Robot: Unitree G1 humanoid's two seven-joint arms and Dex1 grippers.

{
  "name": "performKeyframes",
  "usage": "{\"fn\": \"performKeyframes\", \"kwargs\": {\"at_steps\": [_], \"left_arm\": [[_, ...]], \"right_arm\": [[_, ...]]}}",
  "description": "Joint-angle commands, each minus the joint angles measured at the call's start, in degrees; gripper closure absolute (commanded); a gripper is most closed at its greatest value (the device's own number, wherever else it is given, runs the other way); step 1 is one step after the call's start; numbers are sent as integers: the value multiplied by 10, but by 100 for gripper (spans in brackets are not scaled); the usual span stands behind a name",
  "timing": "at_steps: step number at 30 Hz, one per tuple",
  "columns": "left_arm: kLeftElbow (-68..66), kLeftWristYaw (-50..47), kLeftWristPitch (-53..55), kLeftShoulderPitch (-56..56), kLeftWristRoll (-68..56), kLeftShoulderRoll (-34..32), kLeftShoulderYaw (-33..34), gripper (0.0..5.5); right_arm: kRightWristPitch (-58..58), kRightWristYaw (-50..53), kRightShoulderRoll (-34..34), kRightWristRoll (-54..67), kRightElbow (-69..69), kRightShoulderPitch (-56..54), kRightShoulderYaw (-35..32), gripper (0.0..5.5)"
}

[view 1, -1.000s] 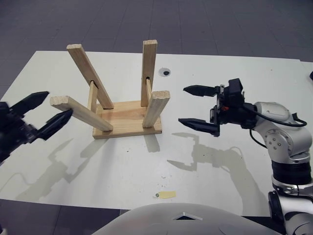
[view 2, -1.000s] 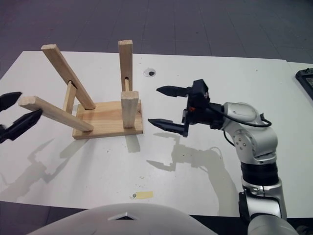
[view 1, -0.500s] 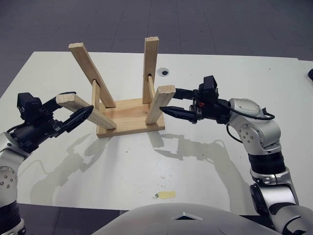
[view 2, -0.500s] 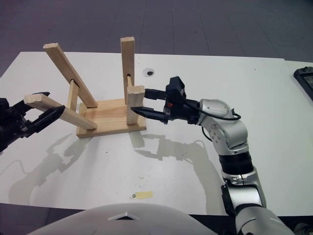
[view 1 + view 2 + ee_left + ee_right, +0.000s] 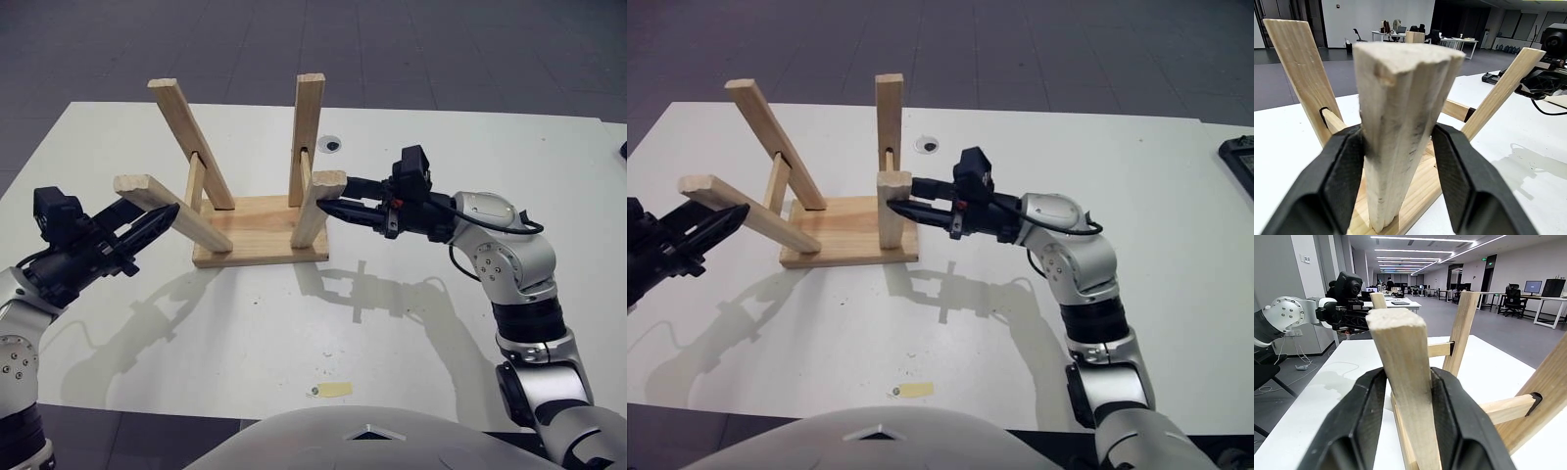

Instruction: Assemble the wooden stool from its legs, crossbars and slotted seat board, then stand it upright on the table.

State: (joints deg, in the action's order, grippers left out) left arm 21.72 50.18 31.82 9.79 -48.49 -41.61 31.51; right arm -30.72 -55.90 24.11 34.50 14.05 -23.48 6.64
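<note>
The wooden stool lies upside down on the white table point(image 5: 441, 323), its seat board point(image 5: 257, 235) flat and its legs splayed upward. My left gripper point(image 5: 147, 211) is shut on the near-left leg point(image 5: 191, 223); in the left wrist view both pads point(image 5: 1339, 181) press against that leg point(image 5: 1400, 112). My right gripper point(image 5: 333, 199) is shut on the top of the near-right leg point(image 5: 313, 217), seen close in the right wrist view point(image 5: 1403, 362). The far-left leg point(image 5: 191, 142) and far-right leg point(image 5: 308, 132) stand free. Short crossbars point(image 5: 196, 184) join the front and back legs on each side.
A round hole point(image 5: 333, 145) sits in the table behind the stool. A small yellow tag point(image 5: 334, 390) lies near the front edge. A dark object point(image 5: 1239, 157) rests at the far right edge. Bare table stretches in front of the stool and to its right.
Both grippers were open and away from the stool a second ago. They moved inward and shut, the left on the near-left leg, the right on the near-right leg.
</note>
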Motion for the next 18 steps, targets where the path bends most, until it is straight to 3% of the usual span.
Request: {"fn": "performKeyframes", "kwargs": {"at_steps": [1,10,14,18], "left_arm": [[44,12,54,-59,-47,-41,-49,339],[-15,6,243,-248,-83,-113,-168,350],[-111,-40,326,-375,-56,-69,-227,350],[-240,-104,415,-507,-48,22,-249,350]], "right_arm": [[-87,40,12,56,75,-8,-14,414],[-375,271,-26,314,97,-121,-117,417],[-413,412,-87,386,-2,-192,-160,417],[-422,575,-153,356,-162,-255,-204,417]]}}
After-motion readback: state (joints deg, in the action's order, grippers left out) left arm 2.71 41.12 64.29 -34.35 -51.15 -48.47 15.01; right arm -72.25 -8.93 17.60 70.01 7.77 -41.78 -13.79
